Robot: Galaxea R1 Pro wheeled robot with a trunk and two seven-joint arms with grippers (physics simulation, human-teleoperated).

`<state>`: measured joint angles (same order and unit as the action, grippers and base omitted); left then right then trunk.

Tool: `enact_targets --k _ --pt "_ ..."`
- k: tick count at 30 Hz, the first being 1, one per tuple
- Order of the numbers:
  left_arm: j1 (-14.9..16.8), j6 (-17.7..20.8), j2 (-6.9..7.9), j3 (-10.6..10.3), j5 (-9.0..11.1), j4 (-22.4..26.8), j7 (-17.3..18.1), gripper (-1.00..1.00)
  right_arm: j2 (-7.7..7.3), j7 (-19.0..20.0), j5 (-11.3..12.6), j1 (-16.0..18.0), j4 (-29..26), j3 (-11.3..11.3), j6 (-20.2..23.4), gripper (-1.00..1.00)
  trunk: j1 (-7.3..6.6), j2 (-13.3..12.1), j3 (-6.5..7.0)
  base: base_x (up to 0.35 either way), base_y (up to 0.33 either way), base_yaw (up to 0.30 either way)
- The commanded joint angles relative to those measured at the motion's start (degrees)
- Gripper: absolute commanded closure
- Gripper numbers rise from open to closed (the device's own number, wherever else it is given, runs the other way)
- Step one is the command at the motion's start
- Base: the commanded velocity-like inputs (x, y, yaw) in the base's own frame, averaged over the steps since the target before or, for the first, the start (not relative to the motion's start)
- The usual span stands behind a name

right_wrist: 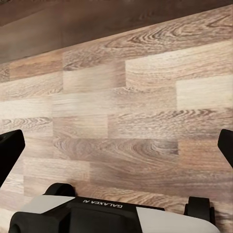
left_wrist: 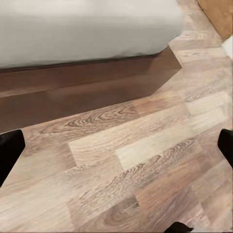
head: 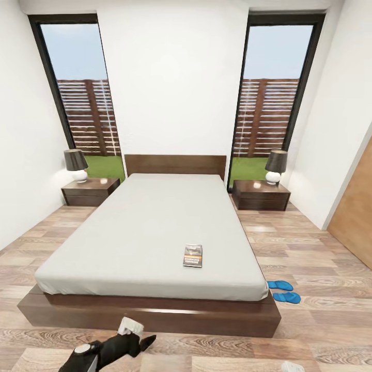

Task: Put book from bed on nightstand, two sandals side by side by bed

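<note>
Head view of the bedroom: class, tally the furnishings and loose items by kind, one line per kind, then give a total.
Bed: 1
Nightstands: 2
Lamps: 2
Book: 1, lying on the mattress near the foot end
Blue sandals: 2, on the floor at the bed's right side
Total: 8

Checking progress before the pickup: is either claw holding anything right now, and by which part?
Nothing is held. Both wrist views show open fingers over bare floor. The book lies on the bed; the two sandals lie on the floor.
</note>
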<state>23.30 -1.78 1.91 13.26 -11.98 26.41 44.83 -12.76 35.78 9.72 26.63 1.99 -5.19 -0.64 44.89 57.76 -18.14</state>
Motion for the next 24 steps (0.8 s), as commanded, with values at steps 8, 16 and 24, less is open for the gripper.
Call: enact_targets --k 8,16,24 --pt "0.2 14.8 -5.26 0.2 3.6 23.2 4.2 -1.00 -0.06 0.3 0.0 0.1 0.2 -0.4 -0.1 -1.00 0.01 0.0 -0.08 0.000 0.000 0.000" --pt "0.2 17.0 -5.79 0.3 3.6 27.6 11.7 -1.00 -0.68 0.7 0.1 0.1 0.1 -0.5 0.1 -1.00 0.01 0.0 -0.08 0.035 0.000 0.000" --pt "0.2 17.2 -5.78 0.4 3.7 27.7 11.9 -1.00 -0.91 0.6 0.2 0.1 0.1 -0.7 0.1 -1.00 0.01 0.0 -0.08 0.001 0.000 0.000"
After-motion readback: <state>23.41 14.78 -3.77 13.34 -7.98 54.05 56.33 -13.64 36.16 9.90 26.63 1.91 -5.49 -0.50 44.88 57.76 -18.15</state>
